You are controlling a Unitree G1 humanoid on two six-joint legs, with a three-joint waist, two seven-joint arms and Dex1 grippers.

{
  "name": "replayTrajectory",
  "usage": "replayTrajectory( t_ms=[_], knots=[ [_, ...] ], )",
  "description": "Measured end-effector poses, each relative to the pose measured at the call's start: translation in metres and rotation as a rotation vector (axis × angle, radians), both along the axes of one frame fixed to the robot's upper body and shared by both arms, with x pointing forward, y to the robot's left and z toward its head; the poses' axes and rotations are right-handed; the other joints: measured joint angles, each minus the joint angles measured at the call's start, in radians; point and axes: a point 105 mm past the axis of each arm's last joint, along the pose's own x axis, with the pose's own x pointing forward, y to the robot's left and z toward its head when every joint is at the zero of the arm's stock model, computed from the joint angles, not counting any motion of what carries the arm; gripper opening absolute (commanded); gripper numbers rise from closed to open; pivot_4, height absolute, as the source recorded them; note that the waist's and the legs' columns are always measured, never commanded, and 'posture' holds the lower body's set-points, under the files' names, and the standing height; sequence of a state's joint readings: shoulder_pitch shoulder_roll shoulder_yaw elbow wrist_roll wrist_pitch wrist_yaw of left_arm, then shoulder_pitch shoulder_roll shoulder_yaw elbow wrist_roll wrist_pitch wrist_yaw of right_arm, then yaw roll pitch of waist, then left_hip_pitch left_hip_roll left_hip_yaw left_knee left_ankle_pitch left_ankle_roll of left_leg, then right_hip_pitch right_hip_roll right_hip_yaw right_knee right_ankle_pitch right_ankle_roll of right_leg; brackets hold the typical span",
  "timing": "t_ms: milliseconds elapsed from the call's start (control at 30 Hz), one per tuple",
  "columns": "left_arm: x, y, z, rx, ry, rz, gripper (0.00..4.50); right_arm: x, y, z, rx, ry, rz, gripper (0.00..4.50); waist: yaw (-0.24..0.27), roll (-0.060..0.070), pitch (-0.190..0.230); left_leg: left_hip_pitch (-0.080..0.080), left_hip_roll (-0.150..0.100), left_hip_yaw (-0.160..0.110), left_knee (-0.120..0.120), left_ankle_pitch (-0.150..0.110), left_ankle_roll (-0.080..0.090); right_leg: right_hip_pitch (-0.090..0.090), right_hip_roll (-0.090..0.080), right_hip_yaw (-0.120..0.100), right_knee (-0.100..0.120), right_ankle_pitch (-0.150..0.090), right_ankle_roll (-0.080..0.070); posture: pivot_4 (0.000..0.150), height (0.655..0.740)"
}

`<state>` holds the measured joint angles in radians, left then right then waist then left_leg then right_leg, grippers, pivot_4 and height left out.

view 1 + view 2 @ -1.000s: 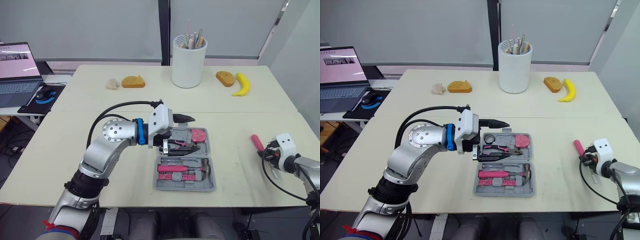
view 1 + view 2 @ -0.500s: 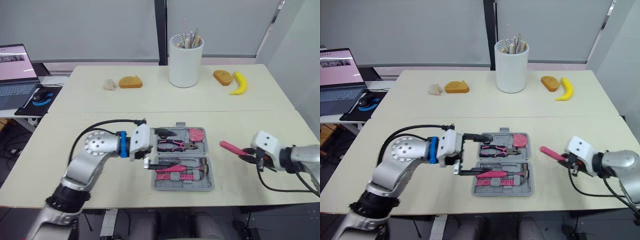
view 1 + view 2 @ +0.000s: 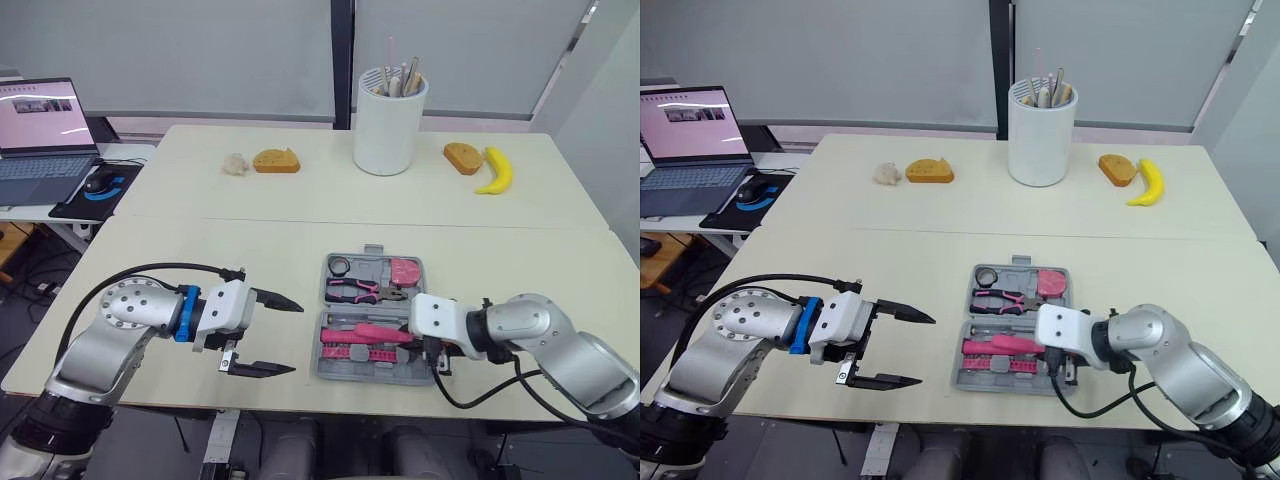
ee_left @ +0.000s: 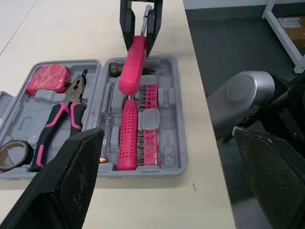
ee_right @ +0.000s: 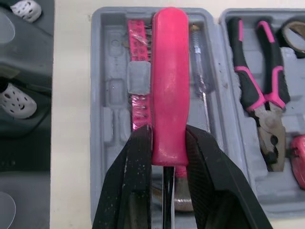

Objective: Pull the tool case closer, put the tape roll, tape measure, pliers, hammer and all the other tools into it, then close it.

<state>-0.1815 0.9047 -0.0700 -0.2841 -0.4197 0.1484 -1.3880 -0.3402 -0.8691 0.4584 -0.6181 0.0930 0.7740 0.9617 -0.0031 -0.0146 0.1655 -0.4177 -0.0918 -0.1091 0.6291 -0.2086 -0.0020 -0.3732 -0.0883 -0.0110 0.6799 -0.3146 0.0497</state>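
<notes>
The tool case [image 4: 167, 98] lies open and flat at the lower centre of the head views, close to the near edge of the table [image 3: 250, 230]. In its far half I see the tape roll [image 3: 340, 266], the pink tape measure [image 3: 404, 270] and the pliers [image 3: 362, 290]. In its near half lie the hammer [image 4: 128, 136] with a pink handle, a row of pink bits [image 4: 151, 119] and a thin screwdriver [image 4: 107, 138].

The right hand [image 5: 169, 133] is clenched on a pink-handled screwdriver [image 5: 169, 71]. It holds the tool low over the near half, along the hammer handle. I cannot tell if the tool already touches the tray.

The left hand [image 3: 296, 338] is released, with its two fingers spread wide. It hovers over the table at the lower left, apart from the case.

In my judgement the task is nearly finished: the case seems pulled close and the named tools are inside. What is left is to lay the held screwdriver into its place, let it go, and fold the case shut.

Far behind, at the top of the frame, stand a white utensil holder [image 3: 389, 125], a banana [image 3: 496, 172] and a laptop [image 3: 40, 140]; they take no part.
</notes>
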Motion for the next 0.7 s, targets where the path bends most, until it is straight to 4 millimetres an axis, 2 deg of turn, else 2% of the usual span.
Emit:
replayTrajectory(
  t_ms=[233, 333, 467, 700],
  knots=[
    [-0.017, 0.002, -0.006, 0.048, 0.037, -0.026, 4.50, -0.013, 0.019, -0.015, -0.045, 0.030, 0.041, 0.69, -0.001, 0.000, 0.000, 0.000, 0.000, 0.000, 0.000, 0.000, 0.000, -0.001, 0.000, 0.000, 0.000, 0.000, 0.000, 0.150, 0.7400],
    [-0.019, 0.004, -0.008, 0.058, 0.053, -0.033, 4.50, -0.015, 0.034, -0.016, -0.031, 0.034, 0.057, 0.69, -0.002, 0.000, 0.000, 0.001, 0.001, -0.001, 0.000, 0.000, 0.000, -0.001, 0.001, -0.001, 0.001, 0.000, 0.000, 0.150, 0.7400],
    [-0.019, 0.004, -0.008, 0.055, 0.087, -0.015, 4.50, -0.020, 0.038, -0.024, -0.064, 0.050, 0.065, 0.69, -0.002, 0.000, 0.000, 0.001, 0.000, -0.001, 0.000, 0.000, 0.000, -0.001, 0.001, 0.000, 0.000, 0.000, 0.000, 0.150, 0.7400],
    [-0.022, 0.021, -0.012, 0.105, 0.117, 0.041, 4.50, -0.010, 0.046, -0.034, -0.102, 0.043, 0.060, 0.69, -0.009, 0.000, 0.000, 0.001, 0.001, -0.001, -0.001, 0.000, 0.000, -0.002, 0.001, 0.000, 0.001, 0.000, 0.000, 0.150, 0.7400]
  ],
)
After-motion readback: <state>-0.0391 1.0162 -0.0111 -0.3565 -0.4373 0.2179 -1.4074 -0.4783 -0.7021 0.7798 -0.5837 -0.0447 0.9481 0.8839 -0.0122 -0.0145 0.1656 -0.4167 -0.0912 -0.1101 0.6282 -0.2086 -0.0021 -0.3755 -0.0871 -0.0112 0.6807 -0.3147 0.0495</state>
